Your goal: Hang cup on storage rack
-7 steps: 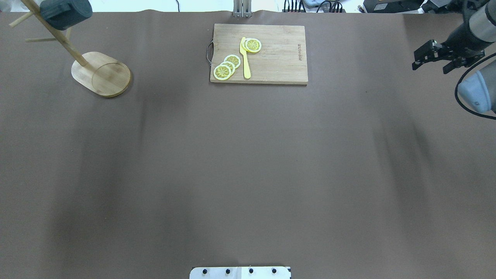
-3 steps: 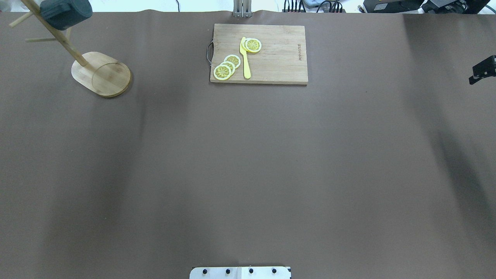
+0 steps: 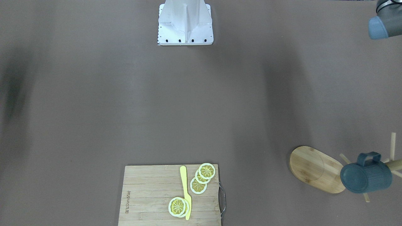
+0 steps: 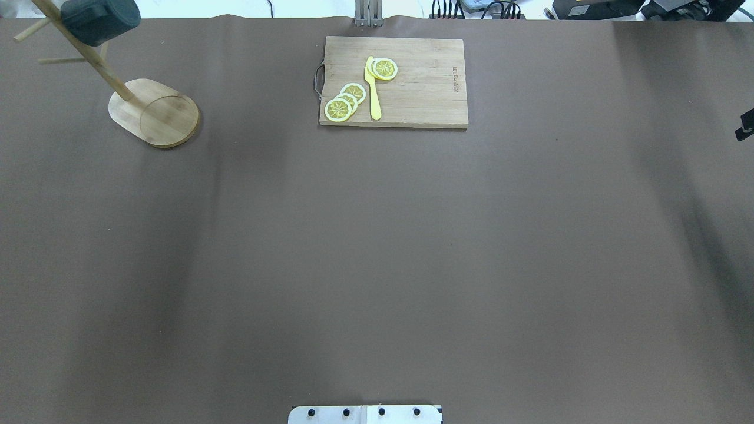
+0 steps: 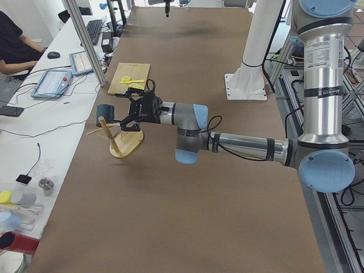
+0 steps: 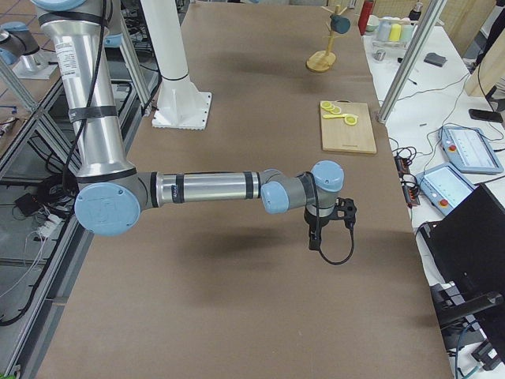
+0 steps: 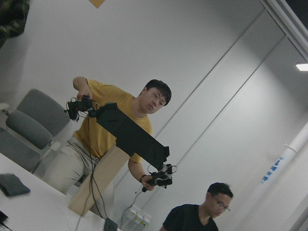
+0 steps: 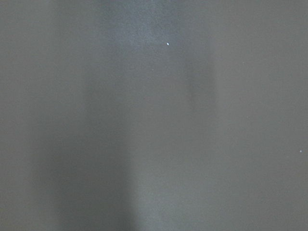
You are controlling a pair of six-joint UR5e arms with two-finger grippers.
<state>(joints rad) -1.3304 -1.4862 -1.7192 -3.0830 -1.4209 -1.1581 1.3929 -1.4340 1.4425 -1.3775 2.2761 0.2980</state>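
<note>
The dark teal cup [image 4: 97, 20] hangs on a peg of the bamboo storage rack [image 4: 154, 112] at the table's far left corner. It also shows in the front-facing view [image 3: 366, 177], handle up, beside the rack's oval base [image 3: 315, 169]. In the exterior left view my left gripper [image 5: 132, 111] is in the air close beside the cup [image 5: 103, 111] and rack [image 5: 126, 145]; it is open. Only a sliver of my right gripper [image 4: 746, 125] shows at the overhead view's right edge. It hangs above the table in the exterior right view [image 6: 341, 215], state unclear.
A wooden cutting board [image 4: 393, 81] with lemon slices [image 4: 344, 101] and a yellow knife [image 4: 373, 88] lies at the far middle. The robot's base plate [image 4: 365, 414] is at the near edge. The left arm's elbow [image 3: 385, 22] shows top right in the front-facing view.
My right gripper has moved to the right, almost out of the overhead view. The cup and rack have not moved.
</note>
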